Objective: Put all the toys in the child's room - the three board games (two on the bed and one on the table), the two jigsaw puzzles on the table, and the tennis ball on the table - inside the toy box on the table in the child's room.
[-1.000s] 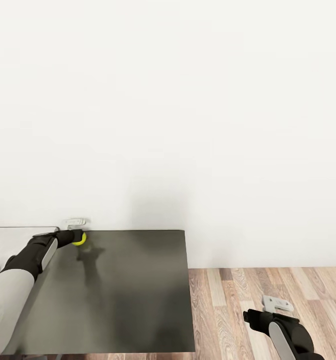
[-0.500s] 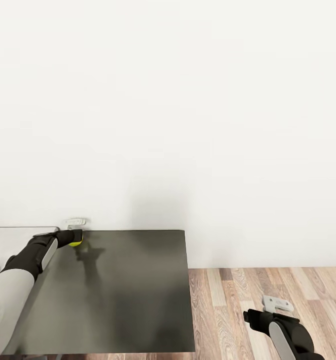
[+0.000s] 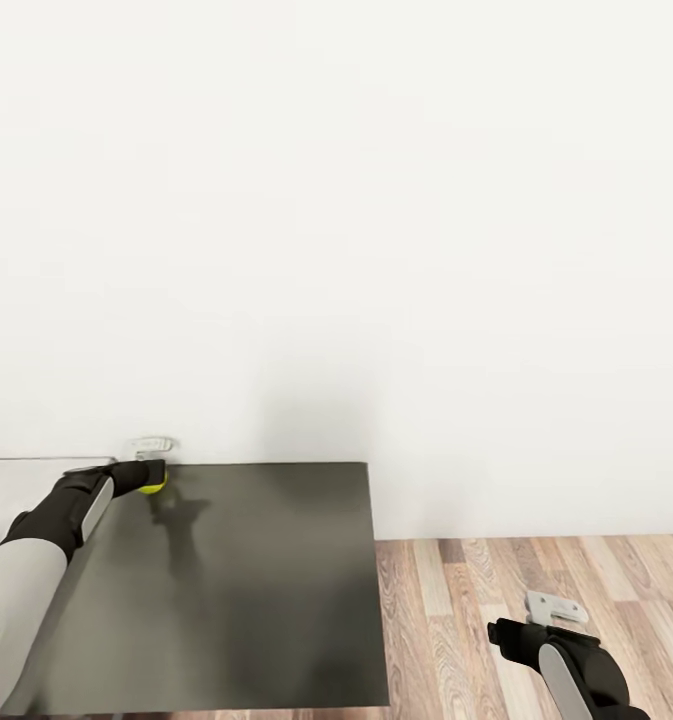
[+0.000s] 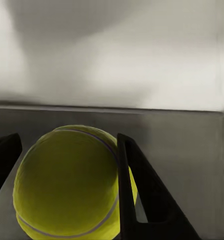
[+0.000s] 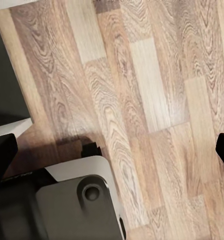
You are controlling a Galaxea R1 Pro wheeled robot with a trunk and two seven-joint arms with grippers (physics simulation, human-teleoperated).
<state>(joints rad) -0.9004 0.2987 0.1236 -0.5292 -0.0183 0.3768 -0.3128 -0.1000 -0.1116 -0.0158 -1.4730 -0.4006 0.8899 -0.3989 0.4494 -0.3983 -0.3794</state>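
Straddling the tennis ball [image 4: 72, 185], the left gripper [image 4: 67, 187] has its two dark fingers [image 4: 141, 190] at the ball's sides, one on each flank, but only the right-hand one meets the ball, so it is not closed on it. In the head view the left gripper [image 3: 148, 480] sits at the lower left of the frame, at the far edge of the dark shelf top [image 3: 256, 580] next to the white wall [image 3: 376, 250]. Compared with a second ago, the ball [image 3: 154, 487] shows less yellow beside the fingers and seems tucked further in, but the grasp still has to be secured before lifting can follow. Away at the lower right, the right gripper [image 3: 556, 606] hangs spread wide and empty over the wood floor [image 5: 141, 100].
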